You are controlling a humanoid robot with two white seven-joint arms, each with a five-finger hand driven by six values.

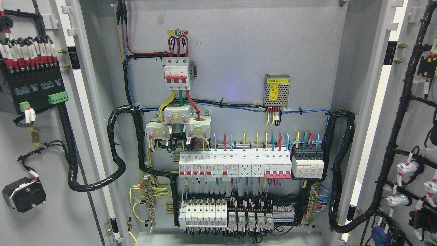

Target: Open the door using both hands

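A grey electrical cabinet fills the head view with both doors swung wide open. The left door [51,177] shows its inner face at the picture's left, with a black terminal block [32,85] and a black buzzer-like part [24,194] mounted on it. The right door [414,136] stands open at the picture's right, carrying black cable looms and white lamp backs [406,168]. Between them the back panel [232,61] is exposed. Neither of my hands nor any arm shows in the picture.
On the back panel sit a red-and-white main breaker [177,73], a metal power supply [277,90], rows of white breakers [235,165] and lower terminals [235,215]. Thick black cable looms [116,160] run from panel to each door.
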